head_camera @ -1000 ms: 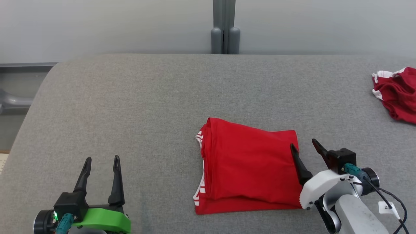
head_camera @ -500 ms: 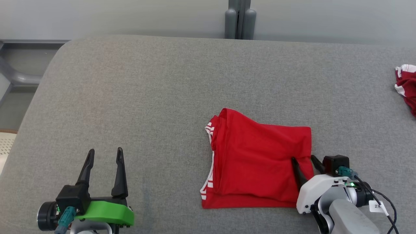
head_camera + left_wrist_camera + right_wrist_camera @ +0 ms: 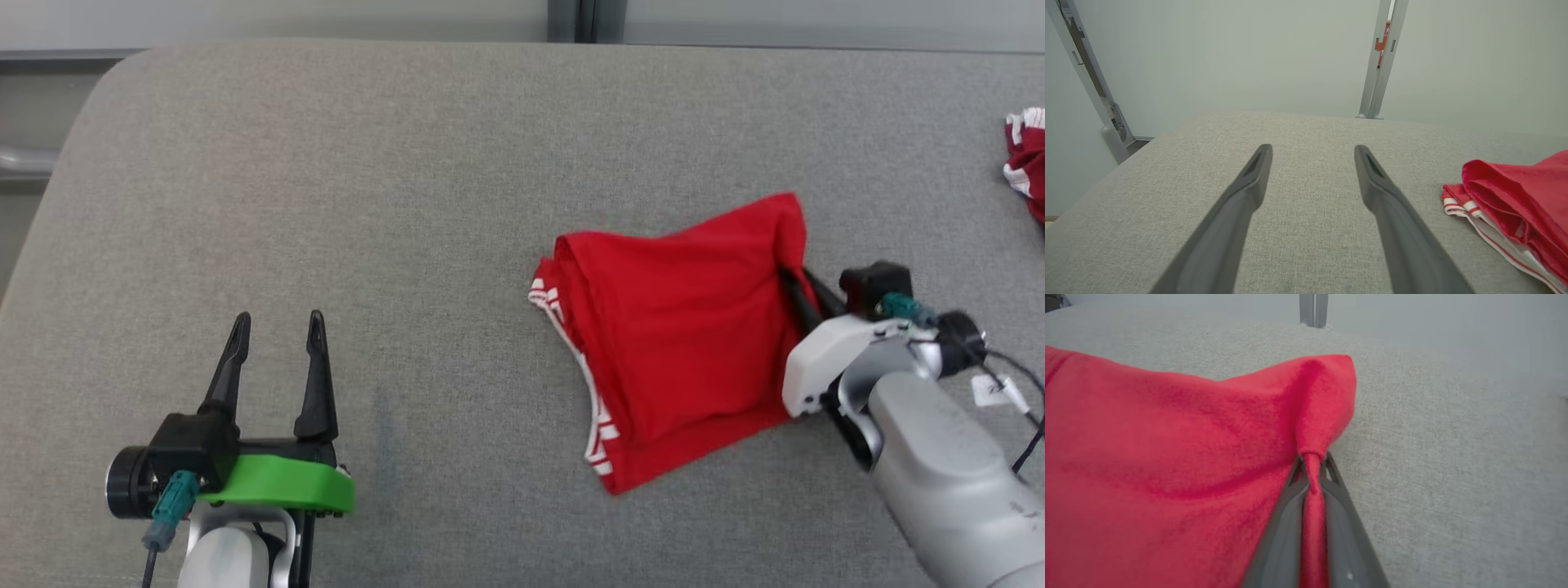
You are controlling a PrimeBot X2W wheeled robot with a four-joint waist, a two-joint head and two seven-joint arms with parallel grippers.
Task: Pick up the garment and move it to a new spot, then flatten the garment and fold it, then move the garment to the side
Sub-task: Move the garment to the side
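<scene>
The garment (image 3: 678, 335) is a folded red piece with white stripes along its left edge, lying right of centre on the grey padded surface (image 3: 408, 204). My right gripper (image 3: 796, 282) is shut on its far right corner. In the right wrist view the red cloth (image 3: 1188, 457) is pinched between the two dark fingers at my right gripper (image 3: 1312, 461). My left gripper (image 3: 277, 327) stands open at the lower left, well apart from the garment. Its own view shows my left gripper (image 3: 1312, 153) with bare grey surface between the fingers, and the garment's striped edge (image 3: 1506, 220) to the right.
A second red and white cloth (image 3: 1027, 155) lies at the surface's far right edge. Grey upright posts (image 3: 1380, 61) and a pale wall stand behind the surface. The rounded left edge (image 3: 49, 196) of the surface drops off to the floor.
My right gripper closed on the garment's right corner and dragged it away, skewing the folded garment. The head camera has tilted down. The left gripper stayed open.
</scene>
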